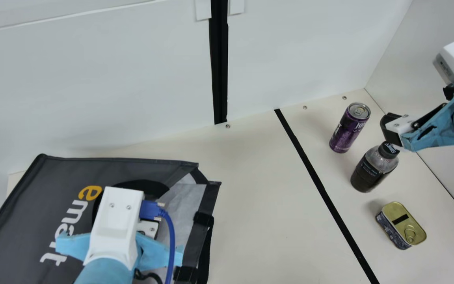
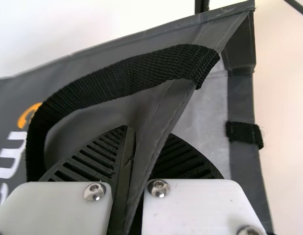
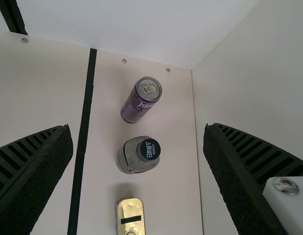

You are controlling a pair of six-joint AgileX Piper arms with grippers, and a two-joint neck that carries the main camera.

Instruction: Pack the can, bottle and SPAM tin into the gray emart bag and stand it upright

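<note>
Lying on its side at eight o'clock in the main view, the gray emart bag (image 1: 18, 213) has its mouth turned toward three o'clock. Pale lining (image 1: 183, 201) shows inside the opening; what is deeper in, past the arm, I cannot tell. The left gripper (image 1: 114, 225) is at the mouth, and in its wrist view the left gripper (image 2: 127, 132) has its ribbed fingers pressed together on the bag, a dark edge of its wall pinched between them. A black handle (image 2: 122, 73) arches beside those fingers.

All three goods are outside the bag, on the table (image 1: 258, 201) beyond the black line (image 1: 317, 181). The purple can (image 1: 349, 128) stands upright at three o'clock. The bottle (image 1: 373, 167), capped and upright, with a clear shoulder over a dark lower part, is near it, at the can's five o'clock. The SPAM tin (image 1: 402, 225) lies flat at four o'clock, its gold ring-pull lid up. The right gripper (image 1: 390, 128) hangs over toward the bottle's one o'clock, fingers spread wide with nothing gripped.
</note>
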